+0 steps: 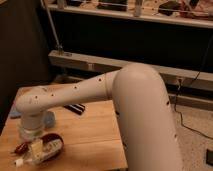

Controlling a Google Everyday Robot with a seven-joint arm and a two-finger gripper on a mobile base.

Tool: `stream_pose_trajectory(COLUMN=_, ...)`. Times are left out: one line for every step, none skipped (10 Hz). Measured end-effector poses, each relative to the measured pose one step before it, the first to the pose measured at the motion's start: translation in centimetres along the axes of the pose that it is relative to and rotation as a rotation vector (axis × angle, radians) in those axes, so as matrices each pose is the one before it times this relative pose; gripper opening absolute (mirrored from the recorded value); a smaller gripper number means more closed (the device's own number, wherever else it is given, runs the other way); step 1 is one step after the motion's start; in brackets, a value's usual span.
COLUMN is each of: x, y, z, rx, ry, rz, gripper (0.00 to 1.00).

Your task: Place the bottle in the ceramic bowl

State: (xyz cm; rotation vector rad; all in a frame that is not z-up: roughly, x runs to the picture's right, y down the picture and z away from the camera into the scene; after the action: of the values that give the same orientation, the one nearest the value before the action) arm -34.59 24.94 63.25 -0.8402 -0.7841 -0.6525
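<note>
The bottle [39, 150] is whitish with a white cap [19, 162]. It lies tilted across the reddish-orange ceramic bowl [54, 142] at the front left of the wooden table [90, 135], with its cap end sticking out past the bowl's left rim. My gripper [34, 142] is directly over the bottle, at the end of the white arm [75, 92] that reaches in from the right. The wrist [31, 122] hides part of the bowl.
A small light-blue cup [49, 119] stands just behind the bowl, partly hidden by the wrist. A black rectangular box [75, 107] lies further back on the table. A small red item [20, 148] sits left of the bowl. A metal rail [100, 62] runs behind the table.
</note>
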Motion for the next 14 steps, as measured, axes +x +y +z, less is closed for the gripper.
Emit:
stream_pose_trajectory(x=0.079, y=-0.180, z=-0.106, rx=0.00159, ry=-0.00252, rz=0.00706, gripper=0.80)
stream_pose_trajectory(x=0.043, y=-0.165, z=-0.147, rx=0.00334, ry=-0.00206, rz=0.00409, gripper=0.80)
stream_pose_trajectory(x=0.110, y=-0.488, z=-0.601, rx=0.01446, ry=-0.00333, rz=0.00881, gripper=0.80)
stream_pose_trajectory(x=0.292, y=-0.607, z=-0.766, rx=0.02041, ry=0.00343, rz=0.01118, gripper=0.80)
stream_pose_trajectory(x=0.526, y=-0.710, z=-0.914, rx=0.02502, ry=0.00864, rz=0.01363, gripper=0.80)
stream_pose_trajectory(x=1.388, y=-1.381, z=-1.926, rx=0.05097, ry=0.02345, rz=0.03039, gripper=0.80)
stream_pose_trajectory(x=1.589, y=-1.323, z=-1.830, rx=0.04815, ry=0.02941, rz=0.02944, gripper=0.80)
stream_pose_trajectory(x=2.204, y=-1.550, z=-2.102, rx=0.05556, ry=0.05039, rz=0.03059, gripper=0.80)
stream_pose_trajectory(x=1.937, y=-1.084, z=-1.426, rx=0.03650, ry=0.04975, rz=0.02488, gripper=0.80)
stream_pose_trajectory(x=2.641, y=-1.161, z=-1.622, rx=0.03944, ry=0.07762, rz=0.03398, gripper=0.80)
stream_pose_trajectory(x=2.602, y=-0.827, z=-1.241, rx=0.02744, ry=0.09044, rz=0.04101, gripper=0.80)
stream_pose_trajectory(x=1.591, y=-0.385, z=-0.616, rx=0.01267, ry=0.06475, rz=0.02680, gripper=0.80)
stream_pose_trajectory(x=0.913, y=-0.232, z=-0.422, rx=0.00832, ry=0.04201, rz=0.01917, gripper=0.80)
stream_pose_trajectory(x=0.882, y=0.141, z=-0.227, rx=-0.00395, ry=0.04478, rz=0.03111, gripper=0.80)
